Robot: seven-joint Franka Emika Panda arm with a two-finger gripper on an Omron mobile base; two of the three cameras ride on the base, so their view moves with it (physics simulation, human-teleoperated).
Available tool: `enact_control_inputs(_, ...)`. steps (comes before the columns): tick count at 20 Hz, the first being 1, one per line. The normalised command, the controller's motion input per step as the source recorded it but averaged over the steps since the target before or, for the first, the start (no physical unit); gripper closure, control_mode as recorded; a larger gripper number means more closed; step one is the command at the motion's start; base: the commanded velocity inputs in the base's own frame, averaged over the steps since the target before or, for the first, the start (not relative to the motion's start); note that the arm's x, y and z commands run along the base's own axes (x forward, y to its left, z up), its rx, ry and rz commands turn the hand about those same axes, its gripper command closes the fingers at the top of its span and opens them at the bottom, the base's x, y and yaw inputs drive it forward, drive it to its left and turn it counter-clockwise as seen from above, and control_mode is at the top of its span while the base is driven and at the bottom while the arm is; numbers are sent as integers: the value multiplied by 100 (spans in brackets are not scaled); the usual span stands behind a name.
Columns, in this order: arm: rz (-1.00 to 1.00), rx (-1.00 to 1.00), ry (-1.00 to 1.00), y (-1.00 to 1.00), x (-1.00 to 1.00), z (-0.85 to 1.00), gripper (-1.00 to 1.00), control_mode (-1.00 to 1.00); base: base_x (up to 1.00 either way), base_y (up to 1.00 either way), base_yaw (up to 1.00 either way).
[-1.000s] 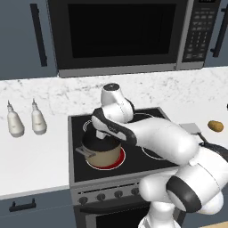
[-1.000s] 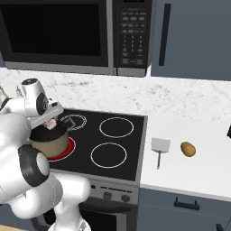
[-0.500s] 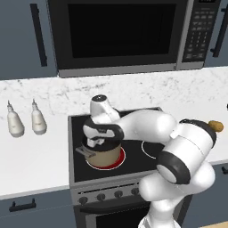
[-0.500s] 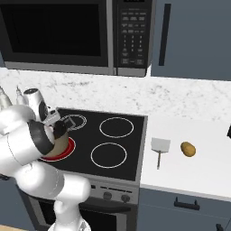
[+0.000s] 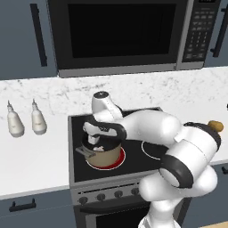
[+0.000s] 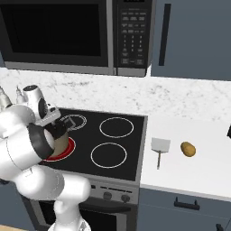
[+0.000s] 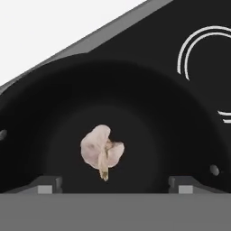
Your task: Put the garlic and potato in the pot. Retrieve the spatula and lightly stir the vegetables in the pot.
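My gripper [image 7: 116, 184] hangs open just inside the mouth of the pot [image 5: 104, 155], fingertips [image 7: 49, 183] spread wide. The garlic [image 7: 101, 151], a pale lumpy bulb, lies loose on the pot's dark bottom [image 7: 149, 135], touching neither finger. In the left base view my gripper [image 5: 99, 143] dips into the tan pot on the front left burner. The golden-brown potato [image 6: 188, 149] rests on the counter right of the stove, far from the gripper. The spatula [image 6: 159, 149] lies beside it, blade pointing away.
The burner [image 5: 119, 161] under the pot glows red. Two pale bottles [image 5: 15, 124] stand on the left counter. A microwave [image 5: 116, 33] hangs above the black stove [image 6: 117, 144]. My own arm [image 6: 27, 140] hides most of the pot in the right base view.
The hand has come down to the pot's mouth and the jaws have spread wide. The garlic now lies free on the pot's bottom.
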Motion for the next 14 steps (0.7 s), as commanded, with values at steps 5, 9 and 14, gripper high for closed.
enact_control_inputs(5,0,0,-18,-69,-70,65,-100,-100,0,0,0)
enact_control_inputs(9,-1,0,-19,-95,-79,36,-100,-100,0,0,0)
enact_control_inputs(14,-4,2,-16,-100,-60,29,-100,-100,0,0,0)
